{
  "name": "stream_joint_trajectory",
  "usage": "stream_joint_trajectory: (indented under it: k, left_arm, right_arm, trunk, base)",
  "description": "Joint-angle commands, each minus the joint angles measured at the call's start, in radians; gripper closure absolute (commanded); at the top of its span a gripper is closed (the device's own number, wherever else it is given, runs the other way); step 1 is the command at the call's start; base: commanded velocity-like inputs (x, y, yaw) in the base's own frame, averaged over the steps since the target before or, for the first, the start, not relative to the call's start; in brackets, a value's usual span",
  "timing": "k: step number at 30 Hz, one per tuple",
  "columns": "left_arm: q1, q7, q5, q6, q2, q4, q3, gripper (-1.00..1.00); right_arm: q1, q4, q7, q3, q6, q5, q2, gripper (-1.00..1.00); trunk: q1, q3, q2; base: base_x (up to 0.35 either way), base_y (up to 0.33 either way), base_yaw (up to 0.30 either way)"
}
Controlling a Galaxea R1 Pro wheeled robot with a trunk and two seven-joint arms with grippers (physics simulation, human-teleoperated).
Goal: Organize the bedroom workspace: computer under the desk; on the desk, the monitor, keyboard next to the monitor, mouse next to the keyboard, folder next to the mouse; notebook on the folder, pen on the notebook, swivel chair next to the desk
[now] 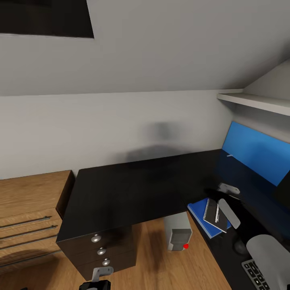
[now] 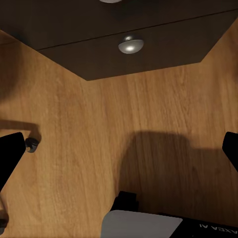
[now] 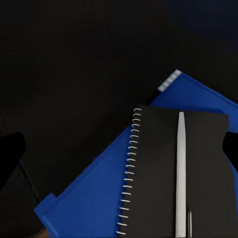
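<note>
The blue folder lies on the black desk near its inner corner. On it rests the dark spiral notebook, with the white pen lying on the notebook. My right gripper hovers open above this stack, its dark fingertips apart at the picture's edges. The grey computer with its red light stands on the floor under the desk. The keyboard and a small dark mouse sit further right. My left gripper hangs open over the wooden floor.
Dark drawers with round silver knobs stand under the desk's left end. A low light-wood chest of drawers adjoins on the left. A blue wall panel and a white shelf are at the right. A sloped grey wall rises behind.
</note>
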Motion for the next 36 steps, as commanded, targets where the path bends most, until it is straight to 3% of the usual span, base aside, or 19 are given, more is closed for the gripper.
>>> stream_joint_trajectory:
  k: [1, 4, 8, 10, 12, 16, 18, 20, 24, 36]
  left_arm:
    - [-0.002, 0.005, 0.010, -0.008, 0.001, -0.004, -0.008, -1.00]
    - [-0.002, 0.005, 0.010, -0.009, 0.001, -0.004, -0.008, -1.00]
    - [-0.002, 0.005, 0.010, -0.010, 0.001, -0.004, -0.008, -1.00]
    - [-0.002, 0.005, 0.010, -0.010, 0.001, -0.004, -0.008, -1.00]
    - [-0.002, 0.005, 0.010, -0.010, 0.001, -0.004, -0.008, -1.00]
    - [-0.002, 0.005, 0.010, -0.010, 0.001, -0.004, -0.008, -1.00]
    - [-0.002, 0.005, 0.010, -0.010, 0.002, -0.004, -0.008, -1.00]
    - [-0.002, 0.005, 0.010, -0.010, 0.002, -0.004, -0.008, -1.00]
    - [-0.002, 0.005, 0.010, -0.010, 0.004, -0.004, -0.008, -1.00]
    - [-0.002, 0.005, 0.011, -0.010, 0.004, -0.003, -0.008, -1.00]
  right_arm:
    - [0.007, -0.025, -0.010, 0.016, 0.004, -0.003, 0.001, -1.00]
    - [0.032, -0.108, -0.014, 0.089, 0.007, 0.005, 0.028, -1.00]
    - [0.043, -0.136, -0.028, 0.190, 0.008, 0.012, 0.077, -1.00]
    - [0.047, -0.141, -0.045, 0.244, 0.008, 0.015, 0.086, -1.00]
    - [0.049, -0.143, -0.057, 0.270, 0.007, 0.016, 0.090, -1.00]
    - [0.050, -0.142, -0.069, 0.291, 0.005, 0.017, 0.099, -1.00]
    - [0.052, -0.138, -0.077, 0.317, 0.003, 0.020, 0.126, -1.00]
    - [0.053, -0.137, -0.086, 0.342, 0.003, 0.020, 0.137, -1.00]
    - [0.053, -0.136, -0.099, 0.381, 0.002, 0.019, 0.142, -1.00]
    - [0.053, -0.123, -0.093, 0.391, 0.001, 0.017, 0.141, -1.00]
  trunk:
    - [0.000, -0.002, -0.001]
    - [0.000, -0.002, -0.001]
    - [0.000, -0.002, -0.001]
    - [0.000, -0.002, -0.001]
    - [0.000, -0.002, -0.001]
    - [0.000, -0.002, -0.001]
    - [0.000, -0.002, -0.001]
    - [0.000, -0.002, -0.001]
    - [0.000, -0.003, -0.001]
    - [0.000, -0.003, -0.001]
  base:
    - [0.000, 0.000, 0.000]
    - [0.000, 0.000, 0.000]
    - [0.000, 0.000, 0.084]
    - [0.000, 0.000, 0.219]
    - [0.000, 0.000, 0.244]
    - [0.000, 0.000, 0.261]
    - [-0.099, 0.042, 0.269]
    - [-0.207, 0.135, 0.271]
    - [-0.252, 0.178, 0.165]
    - [-0.271, 0.196, 0.018]
